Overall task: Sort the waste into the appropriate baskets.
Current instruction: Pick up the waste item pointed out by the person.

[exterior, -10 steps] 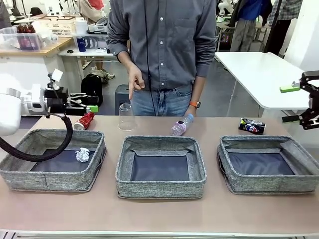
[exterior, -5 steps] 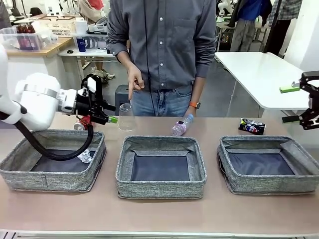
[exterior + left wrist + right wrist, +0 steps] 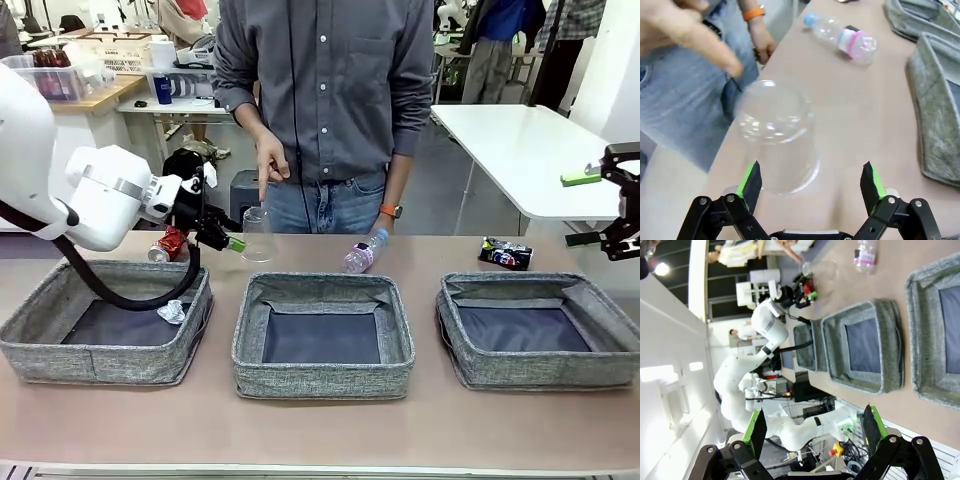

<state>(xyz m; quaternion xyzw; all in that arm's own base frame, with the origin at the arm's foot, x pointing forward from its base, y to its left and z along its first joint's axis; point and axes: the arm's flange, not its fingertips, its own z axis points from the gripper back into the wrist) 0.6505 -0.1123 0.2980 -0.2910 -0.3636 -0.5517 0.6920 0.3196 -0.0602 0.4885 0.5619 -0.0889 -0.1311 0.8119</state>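
The left gripper (image 3: 230, 241) reaches over the far left corner of the table (image 3: 320, 430), its jaws spread wide and holding nothing. The cup (image 3: 776, 135) stands mouth down just ahead of them. In the left wrist view the cup sits nearer one pad, and I can't tell whether that pad touches it. A person stands at the far side. The person's hand (image 3: 270, 165) hangs over the cup with a finger pointing down, close above the gripper's path. The red can (image 3: 172, 243) lies behind the left arm, near the far wall of the left basket (image 3: 90, 360). The paper ball (image 3: 170, 312) rests inside that basket, against its right wall. The bottle (image 3: 363, 252) lies on its side beyond the middle basket (image 3: 320, 380), right of the cup and well apart from it. The person's other hand, with an orange wristband (image 3: 390, 209), is just behind the bottle. The dark can (image 3: 505, 253) lies near the far edge, beyond the right basket (image 3: 540, 372). The middle and right baskets show only their dark bases. The right gripper (image 3: 585, 208) hangs at the far right, raised above the table beside the right basket. Its jaws are wide apart with nothing between them.
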